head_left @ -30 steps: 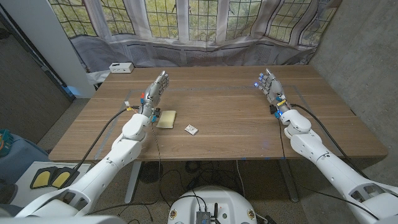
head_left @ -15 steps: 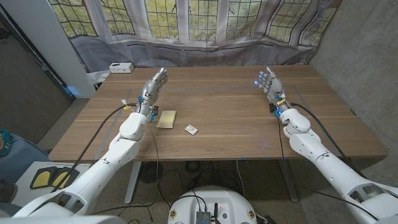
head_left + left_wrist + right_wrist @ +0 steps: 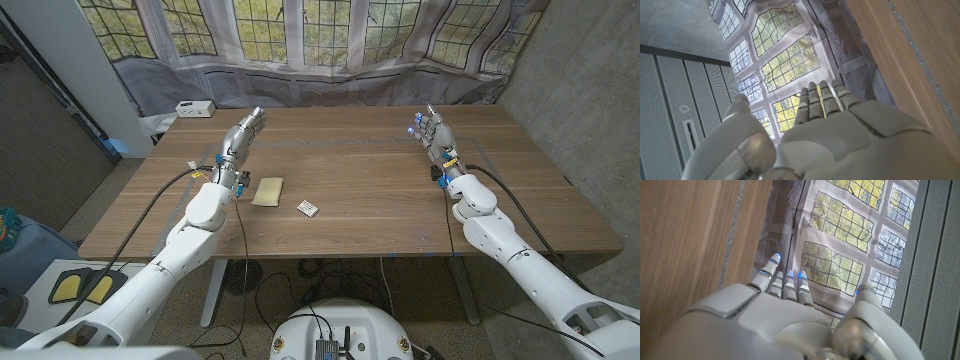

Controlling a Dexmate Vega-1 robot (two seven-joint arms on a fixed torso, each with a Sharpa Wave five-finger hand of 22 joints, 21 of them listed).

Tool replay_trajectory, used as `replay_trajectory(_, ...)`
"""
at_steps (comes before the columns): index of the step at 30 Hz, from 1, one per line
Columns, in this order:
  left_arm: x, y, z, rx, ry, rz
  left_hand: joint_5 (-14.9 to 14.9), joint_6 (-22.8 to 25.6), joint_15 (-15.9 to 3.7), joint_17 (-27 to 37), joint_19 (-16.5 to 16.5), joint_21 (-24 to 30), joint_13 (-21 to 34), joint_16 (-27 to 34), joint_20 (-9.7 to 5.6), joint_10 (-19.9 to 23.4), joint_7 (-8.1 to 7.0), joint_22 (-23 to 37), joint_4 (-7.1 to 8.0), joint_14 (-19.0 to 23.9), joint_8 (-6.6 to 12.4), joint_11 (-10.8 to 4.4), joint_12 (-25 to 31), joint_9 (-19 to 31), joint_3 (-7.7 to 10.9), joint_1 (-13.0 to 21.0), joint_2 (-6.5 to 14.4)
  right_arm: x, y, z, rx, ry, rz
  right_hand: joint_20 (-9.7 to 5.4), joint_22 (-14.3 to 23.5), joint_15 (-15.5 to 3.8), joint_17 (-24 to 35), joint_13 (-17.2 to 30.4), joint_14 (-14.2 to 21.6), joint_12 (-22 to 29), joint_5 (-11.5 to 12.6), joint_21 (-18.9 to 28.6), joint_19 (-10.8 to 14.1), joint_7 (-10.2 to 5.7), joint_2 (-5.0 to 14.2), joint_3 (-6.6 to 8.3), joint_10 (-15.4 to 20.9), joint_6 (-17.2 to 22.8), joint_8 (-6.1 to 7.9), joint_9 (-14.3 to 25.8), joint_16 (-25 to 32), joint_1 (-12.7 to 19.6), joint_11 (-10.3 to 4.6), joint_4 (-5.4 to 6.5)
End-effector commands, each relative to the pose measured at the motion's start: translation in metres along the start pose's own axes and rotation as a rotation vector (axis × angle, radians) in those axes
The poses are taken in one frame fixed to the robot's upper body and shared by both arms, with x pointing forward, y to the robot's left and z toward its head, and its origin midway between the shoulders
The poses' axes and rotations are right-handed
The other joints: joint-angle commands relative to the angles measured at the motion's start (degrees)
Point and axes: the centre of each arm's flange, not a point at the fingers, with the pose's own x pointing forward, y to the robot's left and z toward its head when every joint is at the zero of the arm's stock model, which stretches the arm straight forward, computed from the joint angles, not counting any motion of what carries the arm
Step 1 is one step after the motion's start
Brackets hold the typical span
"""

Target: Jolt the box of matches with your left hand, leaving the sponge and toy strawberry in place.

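1. Matchbox (image 3: 308, 208) sits mid-table, untouched; your left hand (image 3: 242, 138) is empty, fingers straight, at its 10 o'clock.
2. Sponge (image 3: 267, 191) lies between them: a direct sweep hits it first.
3. Strawberry: can't locate, so watch for it.

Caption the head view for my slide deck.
Left robot hand open beyond sponge and matchbox; right robot hand open.
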Motion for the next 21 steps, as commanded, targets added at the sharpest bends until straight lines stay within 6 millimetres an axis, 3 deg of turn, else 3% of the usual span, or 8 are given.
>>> replay_trajectory(1, -0.004, -0.002, 0.010, 0.036, -0.049, -0.010, -0.1, 0.6, 0.19, 0.1, 0.6, 0.2, 0.2, 0.1, -0.01, 0.8, -0.10, 0.3, -0.21, 0.7, 0.33, 0.08, 0.4, 0.2, 0.33, 0.7, 0.2, -0.005, 0.007, 0.002, -0.007, -0.006, -0.021, 0.21, 0.2, 0.27, 0.1, 0.2, 0.4, 0.2, 0.4, 0.1, 0.6, 0.02, -0.22, 0.12, 0.6, 0.0, 0.04, 0.1, 0.3, 0.2, 0.31, -0.53)
replay_trajectory(13, -0.009, -0.010, 0.020, 0.078, -0.096, -0.085, -0.2, 1.4, 0.04, 0.1, 0.8, 0.0, 0.2, -0.1, 0.11, 1.5, -0.32, 0.3, -0.63, 1.2, 0.26, -0.26, 0.4, 0.2, 0.84, 1.4, 0.8, -0.014, 0.014, 0.009, -0.019, -0.030, -0.040, 0.25, 0.2, 0.33, 0.0, 0.2, 0.5, 0.1, 0.4, 0.1, 0.6, 0.12, -0.17, 0.12, 0.6, 0.0, -0.06, 0.1, 0.3, 0.2, 0.31, -0.57)
replay_trajectory(14, -0.010, -0.011, 0.021, 0.079, -0.104, -0.086, -0.3, 1.5, 0.05, 0.1, 0.9, -0.1, 0.2, -0.2, 0.11, 1.6, -0.23, 0.3, -0.77, 1.3, 0.18, 0.48, 0.3, 0.2, 0.99, 1.6, 1.0, -0.015, 0.015, 0.010, -0.014, -0.030, -0.042, 0.27, 0.2, 0.33, 0.0, 0.2, 0.5, 0.1, 0.4, 0.1, 0.6, 0.11, -0.16, 0.11, 0.6, 0.0, -0.07, 0.1, 0.3, 0.2, 0.28, -0.57)
replay_trajectory(21, -0.015, -0.013, 0.027, 0.098, -0.149, -0.096, -0.5, 3.5, -0.21, 0.1, 1.9, -0.1, 0.3, -0.1, -0.06, 3.4, -0.05, 0.3, -1.27, 3.0, 0.41, -0.20, 0.6, 0.3, 1.55, 2.3, 1.5, -0.022, 0.019, 0.012, -0.010, -0.028, -0.043, 0.34, 0.2, 0.42, 0.0, 0.1, 0.5, 0.1, 0.4, 0.1, 0.7, 0.13, -0.15, 0.10, 0.7, 0.0, -0.09, 0.1, 0.3, 0.2, 0.22, -0.60)
